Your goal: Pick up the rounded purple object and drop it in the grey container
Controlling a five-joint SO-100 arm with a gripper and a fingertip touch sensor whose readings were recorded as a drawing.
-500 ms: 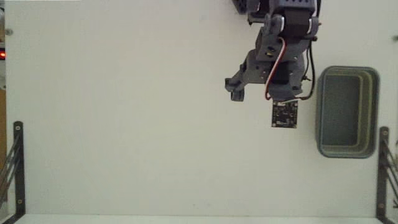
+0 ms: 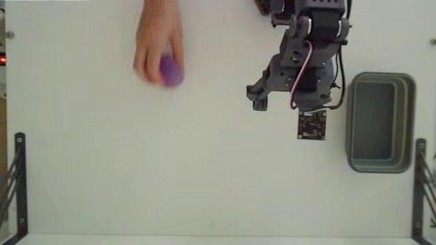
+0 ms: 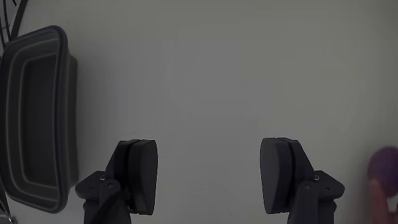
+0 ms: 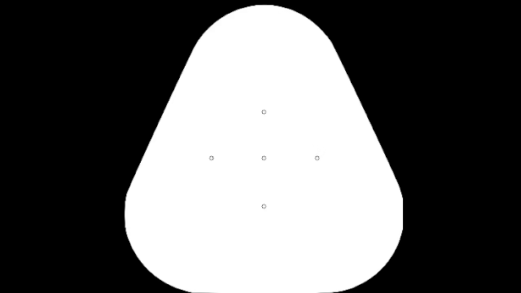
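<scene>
Up by the desk's (image 2: 136,170) far edge in the fixed view, the arm sits folded, gripper (image 3: 208,177) fingers spread wide with nothing between them. Grey container (image 2: 409,122) at the right edge looks empty. Purple ball (image 2: 171,70) sits under a person's hand (image 2: 157,44) near the far edge, toward the left.

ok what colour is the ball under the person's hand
Purple: the ball shows best in the fixed view, partly covered by the person's hand.

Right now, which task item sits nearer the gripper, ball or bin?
The grey container, just right of the gripper; the purple ball lies far left under a hand.
</scene>
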